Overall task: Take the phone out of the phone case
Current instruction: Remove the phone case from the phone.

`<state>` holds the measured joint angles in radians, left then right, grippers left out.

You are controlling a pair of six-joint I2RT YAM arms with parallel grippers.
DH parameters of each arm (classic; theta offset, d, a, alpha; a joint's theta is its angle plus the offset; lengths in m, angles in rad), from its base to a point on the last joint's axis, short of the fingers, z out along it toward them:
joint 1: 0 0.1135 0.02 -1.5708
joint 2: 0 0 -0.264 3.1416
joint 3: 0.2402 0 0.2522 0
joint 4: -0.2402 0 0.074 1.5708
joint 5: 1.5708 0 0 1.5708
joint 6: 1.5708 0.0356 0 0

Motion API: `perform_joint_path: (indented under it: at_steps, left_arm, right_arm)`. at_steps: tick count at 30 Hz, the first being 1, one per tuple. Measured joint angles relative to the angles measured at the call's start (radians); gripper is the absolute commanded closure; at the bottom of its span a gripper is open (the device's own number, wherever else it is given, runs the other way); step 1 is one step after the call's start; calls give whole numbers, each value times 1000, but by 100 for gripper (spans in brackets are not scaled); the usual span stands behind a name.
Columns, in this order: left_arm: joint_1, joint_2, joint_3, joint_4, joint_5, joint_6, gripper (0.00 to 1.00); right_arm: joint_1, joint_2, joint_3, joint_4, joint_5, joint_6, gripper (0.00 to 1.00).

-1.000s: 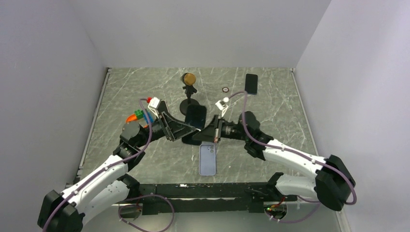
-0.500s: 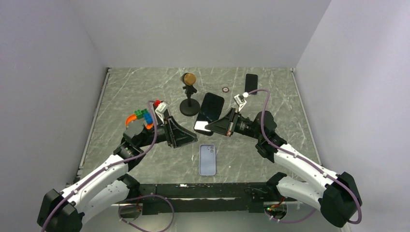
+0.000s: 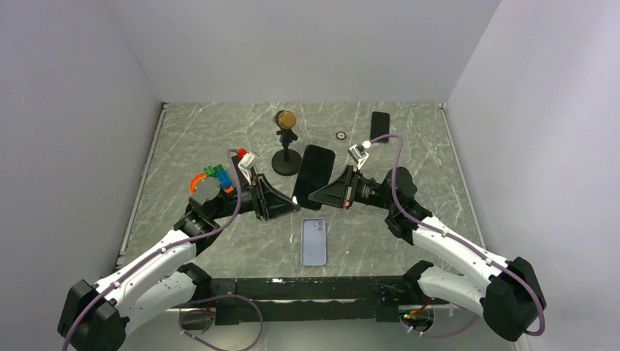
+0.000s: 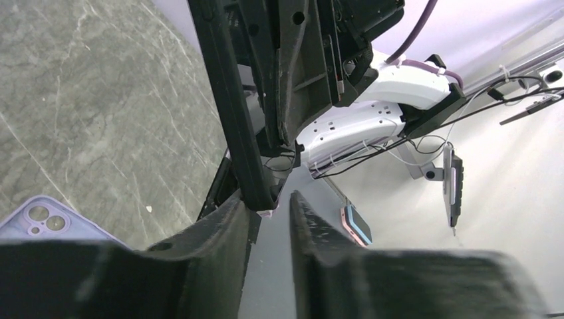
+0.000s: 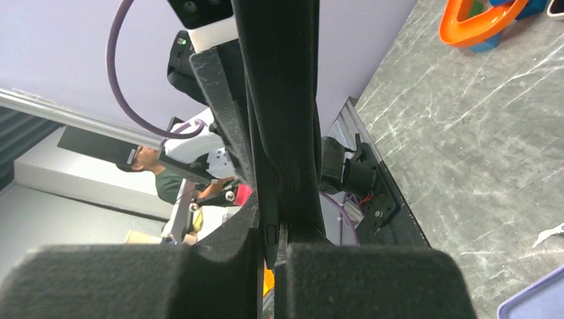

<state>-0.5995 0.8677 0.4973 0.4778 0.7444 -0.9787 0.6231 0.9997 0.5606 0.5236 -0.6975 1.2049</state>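
The lilac phone case (image 3: 314, 241) lies flat on the table in front of both arms, its camera corner (image 4: 40, 219) showing in the left wrist view. A black phone (image 3: 314, 174) is held off the table, roughly flat, screen up. My right gripper (image 3: 316, 196) is shut on its lower end, and the phone's thin edge (image 5: 279, 119) runs out from between the pads (image 5: 269, 247). My left gripper (image 3: 295, 208) sits just left of the phone. Its jaws (image 4: 273, 203) stand a narrow gap apart with nothing between them, and the phone's bottom corner (image 4: 259, 196) is at the left fingertip.
A small black stand with a gold ball top (image 3: 286, 142) is just behind the phone. Coloured toy pieces (image 3: 210, 178) lie by the left arm. A second dark phone (image 3: 379, 126) and a small ring (image 3: 341, 135) sit at the back right. Walls close in on three sides.
The left gripper's jaws have narrowed from wide open and drawn slightly back. The right gripper has lifted the black phone up and to the right, away from the case, turning it slightly clockwise.
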Motion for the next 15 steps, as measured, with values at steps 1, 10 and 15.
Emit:
perform_joint_path:
  at_steps: [1, 10, 15]
  left_arm:
    - [0, 0, 2, 0, 1, 1, 80]
    - [0, 9, 14, 3, 24, 24, 67]
    - [0, 9, 17, 2, 39, 43, 74]
  right_arm:
    - [0, 1, 0, 2, -4, 2, 100]
    - [-4, 3, -1, 28, -42, 10, 100]
    - [-3, 10, -1, 28, -72, 11, 100]
